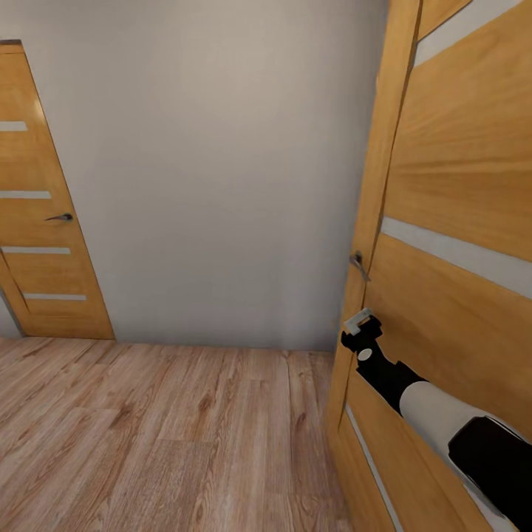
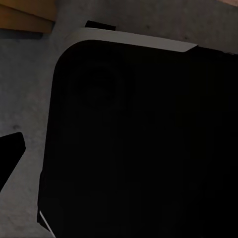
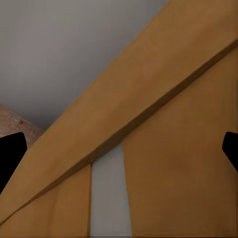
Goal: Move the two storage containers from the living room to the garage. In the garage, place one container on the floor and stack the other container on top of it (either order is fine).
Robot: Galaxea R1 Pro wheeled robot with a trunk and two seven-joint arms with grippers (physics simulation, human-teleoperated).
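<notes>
Nearest on the right, the right arm point(image 1: 436, 414) reaches forward with its right gripper point(image 1: 360, 323) pressed up to the edge of the open wooden door point(image 1: 458, 185), just below the door handle point(image 1: 358, 263), I'd judge to swing it clear for passage. Its jaws are spread, fingertips wide apart and empty. The left jaws I cannot tell. Neither storage container is anywhere here, so their orientation can't be read. Beyond the plank floor point(image 1: 162, 428) stand a grey wall point(image 1: 222, 170) and a closed far door point(image 1: 37, 222) at left.

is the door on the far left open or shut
Shut: the far door sits flush in the grey wall, handle level, no gap showing.
</notes>
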